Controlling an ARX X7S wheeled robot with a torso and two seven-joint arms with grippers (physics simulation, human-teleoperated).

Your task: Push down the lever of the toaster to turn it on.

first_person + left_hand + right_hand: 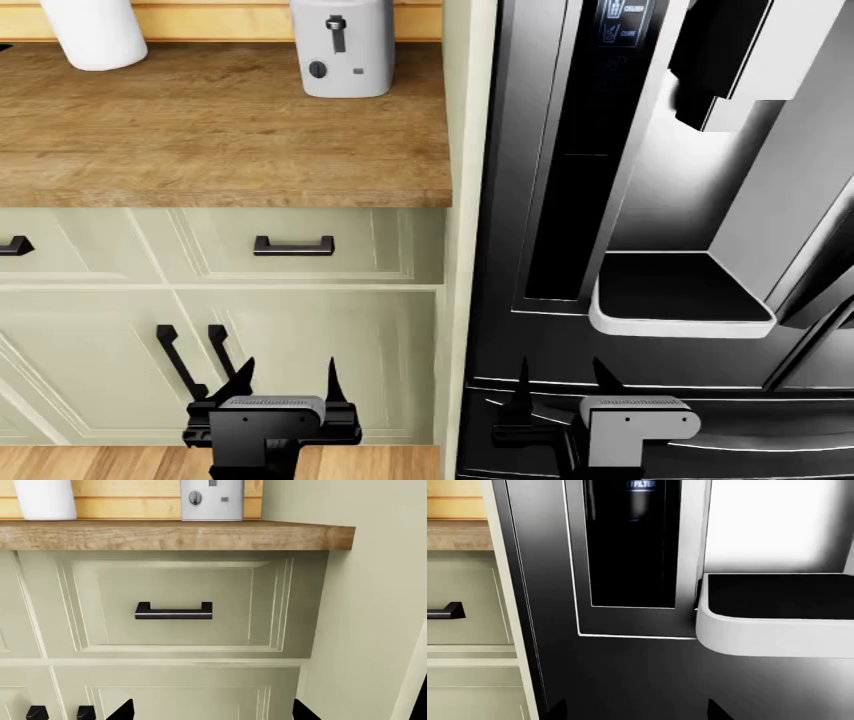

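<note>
The light grey toaster (343, 48) stands at the back of the wooden counter (200, 140); its black lever (336, 32) sits high in a thin vertical slot, above the round dial (318, 69). In the left wrist view the toaster (212, 500) shows only its lower part with the dial (195, 498). My left gripper (286, 385) is open and empty, low in front of the cabinet doors, far below the toaster. My right gripper (561, 385) is open and empty, low in front of the black fridge. Only the fingertips (123, 711) show in the left wrist view.
A white cylindrical holder (94, 30) stands left of the toaster. Pale green drawers with a black handle (295, 246) lie under the counter. A black fridge (641, 200) with a dispenser tray (681, 300) fills the right side. A pale wall panel (461, 200) separates counter and fridge.
</note>
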